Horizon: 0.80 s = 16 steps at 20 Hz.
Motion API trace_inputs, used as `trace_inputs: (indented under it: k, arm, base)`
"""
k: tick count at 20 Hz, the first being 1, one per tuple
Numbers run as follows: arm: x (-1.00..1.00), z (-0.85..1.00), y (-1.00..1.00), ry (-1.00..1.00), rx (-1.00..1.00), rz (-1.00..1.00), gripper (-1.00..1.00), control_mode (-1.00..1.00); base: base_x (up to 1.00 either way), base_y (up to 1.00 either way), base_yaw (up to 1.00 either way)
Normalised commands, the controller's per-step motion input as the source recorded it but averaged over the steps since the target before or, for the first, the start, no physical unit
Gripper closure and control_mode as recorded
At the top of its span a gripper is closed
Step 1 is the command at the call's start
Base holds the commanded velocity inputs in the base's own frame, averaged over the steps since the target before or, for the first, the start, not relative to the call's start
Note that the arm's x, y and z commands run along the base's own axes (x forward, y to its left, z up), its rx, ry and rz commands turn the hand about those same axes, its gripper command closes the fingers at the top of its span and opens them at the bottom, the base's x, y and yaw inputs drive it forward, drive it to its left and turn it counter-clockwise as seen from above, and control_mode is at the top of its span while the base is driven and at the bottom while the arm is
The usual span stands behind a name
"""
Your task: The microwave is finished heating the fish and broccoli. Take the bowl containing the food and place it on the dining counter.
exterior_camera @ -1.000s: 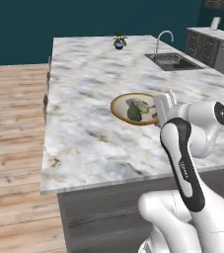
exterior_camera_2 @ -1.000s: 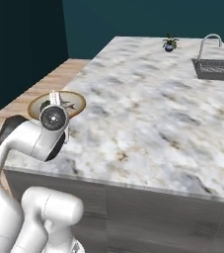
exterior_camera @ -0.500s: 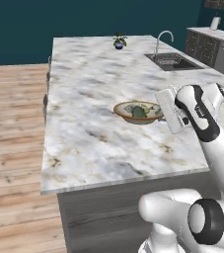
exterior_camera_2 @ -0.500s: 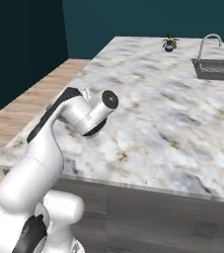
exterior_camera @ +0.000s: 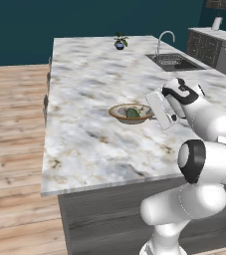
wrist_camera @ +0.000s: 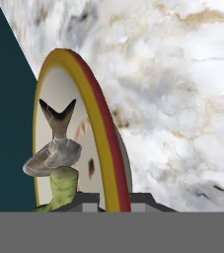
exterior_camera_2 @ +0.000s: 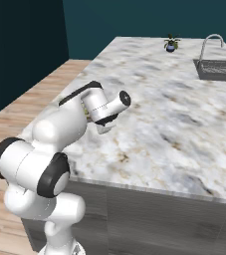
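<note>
Cream-coloured inside with a tan-orange rim, the shallow round bowl (exterior_camera: 130, 113) now sits over the white-grey veined marble dining counter (exterior_camera: 89, 89), well away from any microwave, so you may judge the carrying part of the task nearly finished. What is left, as far as you can see, is to lower the bowl onto the marble, let go and draw the arm back. In the hand view the bowl's rim (wrist_camera: 97, 133) runs straight up between the jaws, which are narrowed onto it: the gripper (wrist_camera: 112, 200) holds the bowl by its rim. Just beyond the jaws, inside the bowl, you see the pale grey fish (wrist_camera: 54, 154) with its forked tail, and the green broccoli stalk (wrist_camera: 63, 188) beside it. The white arm folds sharply at the elbow, its wrist turned sideways, so that the hand reaches the bowl from the near side of the counter.
</note>
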Motion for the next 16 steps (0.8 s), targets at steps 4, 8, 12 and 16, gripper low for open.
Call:
trace_inputs:
  k: [4,8,12,16]
  arm:
    - [0.96,-0.54,0.38,0.0,0.0,-0.09,1.0,-1.0]
    - [0.81,-0.62,0.39,0.0,-0.04,-0.07,1.0,-1.0]
    - [0.58,-0.57,0.21,0.0,-0.11,-0.03,1.0,-1.0]
    - [0.34,-0.41,0.09,0.0,-0.16,0.0,1.0,-1.0]
  base:
    - [0.0,0.0,0.0]
    - [0.0,0.0,0.0]
    - [0.0,0.0,0.0]
    - [0.0,0.0,0.0]
